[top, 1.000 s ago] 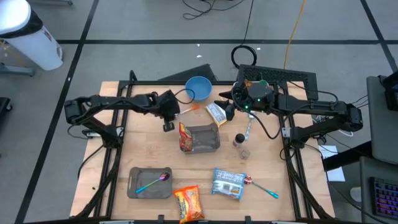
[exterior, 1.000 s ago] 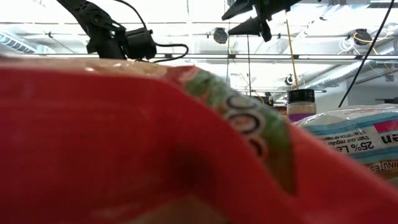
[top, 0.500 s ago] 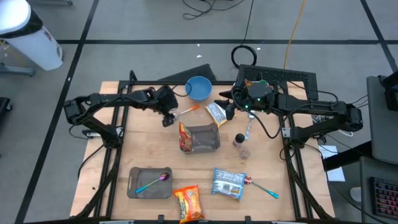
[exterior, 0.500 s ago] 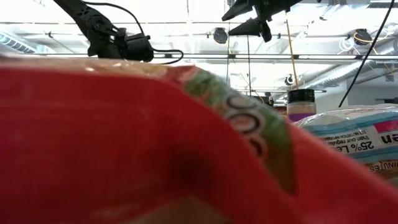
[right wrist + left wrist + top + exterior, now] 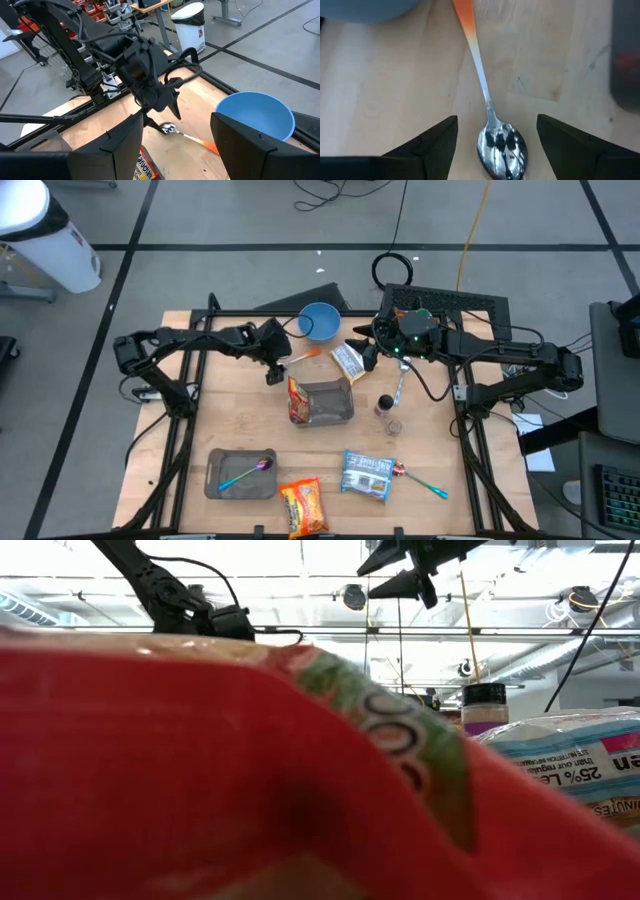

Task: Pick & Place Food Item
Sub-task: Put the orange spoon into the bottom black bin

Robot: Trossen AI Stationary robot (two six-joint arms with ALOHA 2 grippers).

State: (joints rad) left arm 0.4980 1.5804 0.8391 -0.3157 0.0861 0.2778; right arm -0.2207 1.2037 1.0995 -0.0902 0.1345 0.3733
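The red and orange crinkled snack packet (image 5: 298, 398) leans against the left wall of the grey rectangular plastic tray (image 5: 331, 403) at the middle of the light wooden table (image 5: 230, 415), its lower part inside the tray. Just beyond it, toward the far edge, lies a metal spoon with an orange handle (image 5: 300, 357), its bowl pointing toward the left arm and its handle toward the round blue bowl (image 5: 319, 321).

The left gripper (image 5: 271, 372) hangs just over the spoon's bowl end; the left wrist view shows its two dark fingers (image 5: 432, 145) spread apart with the shiny spoon bowl (image 5: 502, 150) between them, nothing clamped. The right wrist view shows the same gripper (image 5: 167, 102) poised above the spoon (image 5: 187, 137), beside the blue bowl (image 5: 256, 117).

The right gripper (image 5: 366, 356) sits near the far right of the tray, next to a small yellow and white packet (image 5: 347, 360); its fingers (image 5: 120, 150) stand apart and hold nothing.

Nearer the front edge lie a blue and white food pouch (image 5: 366, 474), a second orange snack packet (image 5: 302, 507), and a second grey tray (image 5: 222, 480) holding a spoon with a blue handle (image 5: 247, 472). A small dark-lidded jar (image 5: 385, 405) stands right of the middle tray. In the low view the orange packet (image 5: 200, 770) fills most of the frame.
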